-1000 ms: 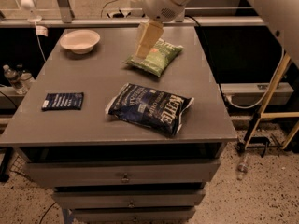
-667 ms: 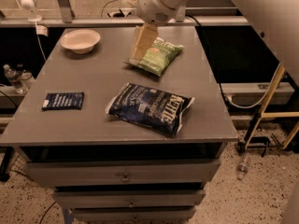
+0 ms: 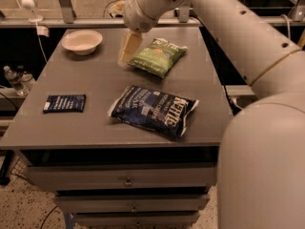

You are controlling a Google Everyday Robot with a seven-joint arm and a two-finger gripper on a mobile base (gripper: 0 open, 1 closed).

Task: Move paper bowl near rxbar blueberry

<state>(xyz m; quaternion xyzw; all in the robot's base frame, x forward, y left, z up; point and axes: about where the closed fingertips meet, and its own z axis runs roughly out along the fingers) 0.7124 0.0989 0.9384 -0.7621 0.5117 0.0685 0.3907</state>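
The paper bowl (image 3: 82, 41) is cream, round and shallow, and sits at the table's far left corner. The rxbar blueberry (image 3: 65, 103) is a flat dark navy wrapper lying near the table's left front edge. My gripper (image 3: 129, 48) hangs from the white arm over the far middle of the table, to the right of the bowl and apart from it, beside the green chip bag.
A green Kettle chip bag (image 3: 158, 56) lies at the far middle. A large dark blue Kettle chip bag (image 3: 153, 110) lies in the middle front. The grey table (image 3: 100, 80) stands on drawers. A water bottle (image 3: 14, 80) stands off the left edge.
The arm has swung left, bringing my gripper from over the green bag toward the bowl. Nothing on the table has moved.
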